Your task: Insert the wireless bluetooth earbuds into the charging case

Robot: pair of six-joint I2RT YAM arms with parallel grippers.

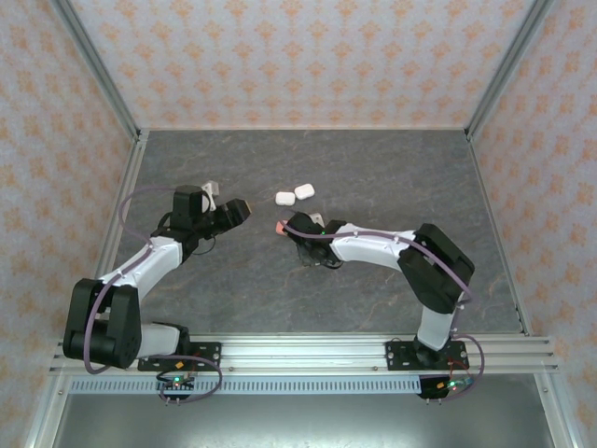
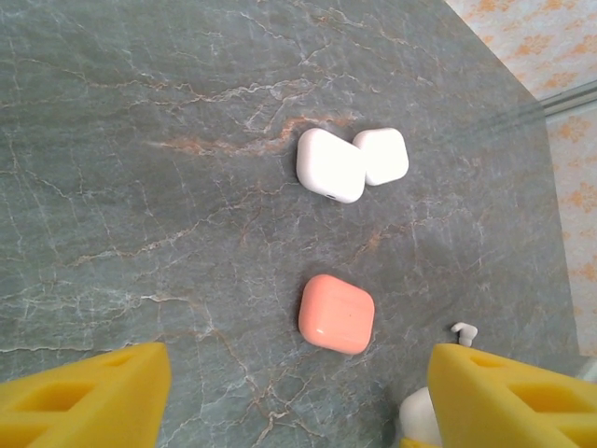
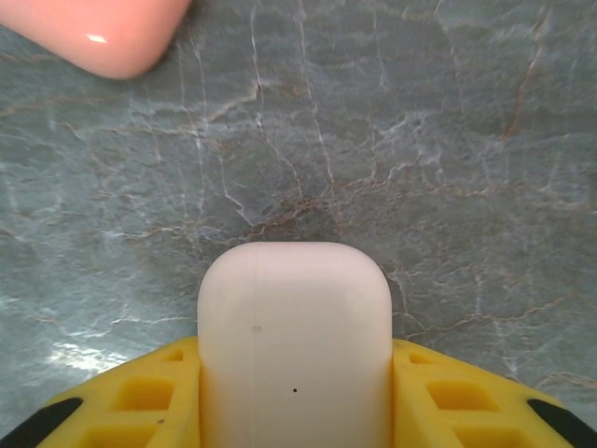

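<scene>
A white charging case is gripped in the right end effector. The left end effector is held wide open and empty above the counter. One white earbud is seen just beside its finger, a pink case beyond, two touching white cases farthest.

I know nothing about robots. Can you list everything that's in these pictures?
White case pair: two, white, touching, mid-table.
Held white case: one, white, in the right gripper.
Pink case: one, pink, near that gripper.
Earbud: one, white, beside the pink case, apart.
Unclear white thing: one, partly hidden behind a left finger.
Table: one, grey marbled.
Left gripper: one, yellow fingers, open.
Right gripper: one, yellow fingers, shut on that case.
</scene>
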